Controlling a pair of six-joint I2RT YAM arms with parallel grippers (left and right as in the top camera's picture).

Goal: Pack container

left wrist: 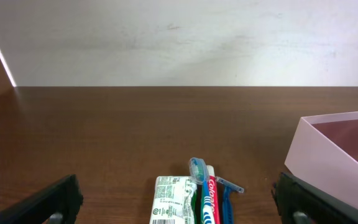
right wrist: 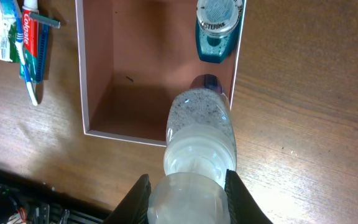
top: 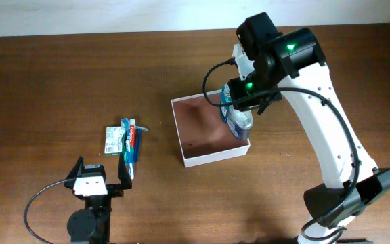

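The container is a square white-walled box with a reddish-brown floor, seen in all views. My right gripper is shut on a clear plastic bottle, holding it over the container's wall with its cap end up. In the overhead view the gripper and bottle hang over the box's right side. A teal mouthwash bottle lies inside against a wall. My left gripper is open and empty near the front edge.
Left of the container lie a green-white packet, a toothpaste tube, a toothbrush and a blue razor. They also show in the right wrist view.
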